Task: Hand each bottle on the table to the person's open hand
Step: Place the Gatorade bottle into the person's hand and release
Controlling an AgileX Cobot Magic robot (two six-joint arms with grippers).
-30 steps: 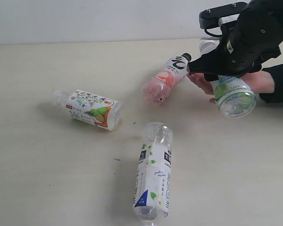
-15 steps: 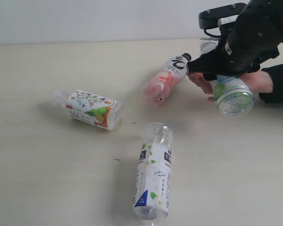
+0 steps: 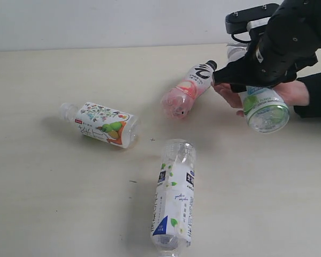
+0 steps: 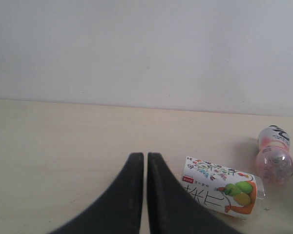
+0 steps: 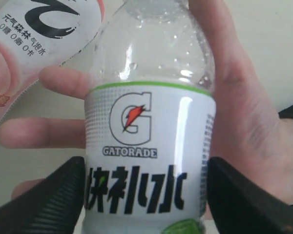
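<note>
Pale beige wood-grain surface (image 3: 53, 203), plain white wall (image 3: 96, 21) behind. One clear plastic bottle (image 5: 149, 131), green-edged label "GATORADE", clamped in right pincer (image 5: 146, 195) on bare open hand (image 5: 244, 112); left pincer (image 4: 145, 161) together.

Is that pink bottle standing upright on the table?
No, the pink bottle lies on its side on the table, as the exterior view shows plainly.
</note>
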